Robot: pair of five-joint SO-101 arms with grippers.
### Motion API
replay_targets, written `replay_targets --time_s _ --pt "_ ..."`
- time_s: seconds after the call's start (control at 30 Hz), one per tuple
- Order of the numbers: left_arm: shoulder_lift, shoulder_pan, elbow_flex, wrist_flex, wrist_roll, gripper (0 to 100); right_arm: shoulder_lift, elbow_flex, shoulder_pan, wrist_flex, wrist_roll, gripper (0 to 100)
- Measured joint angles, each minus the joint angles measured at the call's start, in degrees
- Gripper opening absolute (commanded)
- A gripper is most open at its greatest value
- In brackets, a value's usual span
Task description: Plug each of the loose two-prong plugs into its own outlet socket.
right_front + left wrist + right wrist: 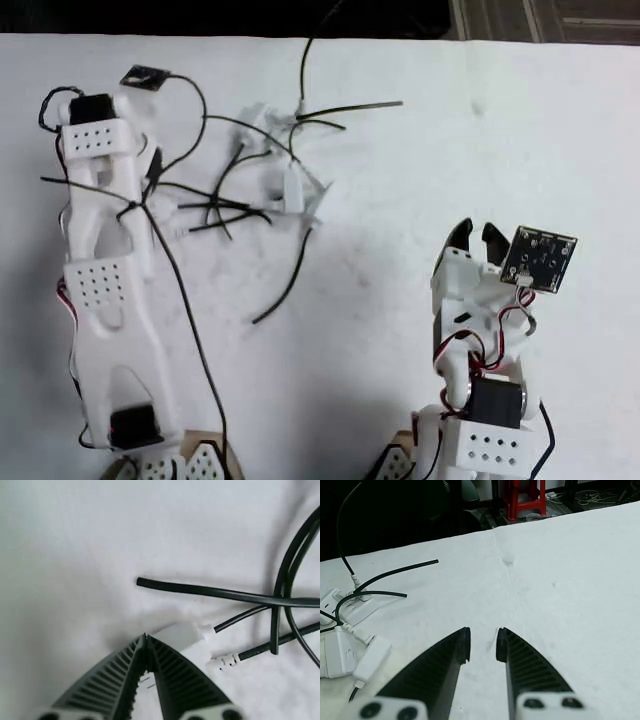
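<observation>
Presently I am working the pickup step: left pincer (146, 641) clenched, tips touching a loose white plug (182, 634) lying far left on the worktop (420, 150); right pincer (483, 644) sitting released, near right. Next move is calling for reopening, gripping the plug and aligning its prongs with the outlet strip (292, 188).

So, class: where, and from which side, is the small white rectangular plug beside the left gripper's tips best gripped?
Probably across the long sides of the small white rectangular plug, not its thin black cable. It lies flat on the white table, cable trailing away from the left gripper, so coming down from above, straddling its width, looks best.
</observation>
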Motion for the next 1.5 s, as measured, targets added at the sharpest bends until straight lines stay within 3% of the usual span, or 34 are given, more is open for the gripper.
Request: replay_targets --time_s 0.27,0.77,0.97,1.27,1.5 --pt "-0.09 0.70 8.97 0.97 -4.66 2 0.00 0.00 -0.09 0.00 0.00 9.1" --pt "-3.52 1.93 20.22 0.97 -4.92 2 0.00 0.00 -1.41 0.00 0.00 9.1" --pt "-13.19 4.57 36.66 -1.58 -4.92 2 0.00 0.00 -1.49 0.00 0.00 9.1" --pt "-30.51 13.27 67.25 -17.67 -4.92 2 0.00 0.00 -1.49 0.00 0.00 9.1" --pt "-39.47 17.58 80.26 -21.10 -4.92 2 0.00 0.00 -1.49 0.00 0.00 9.1"
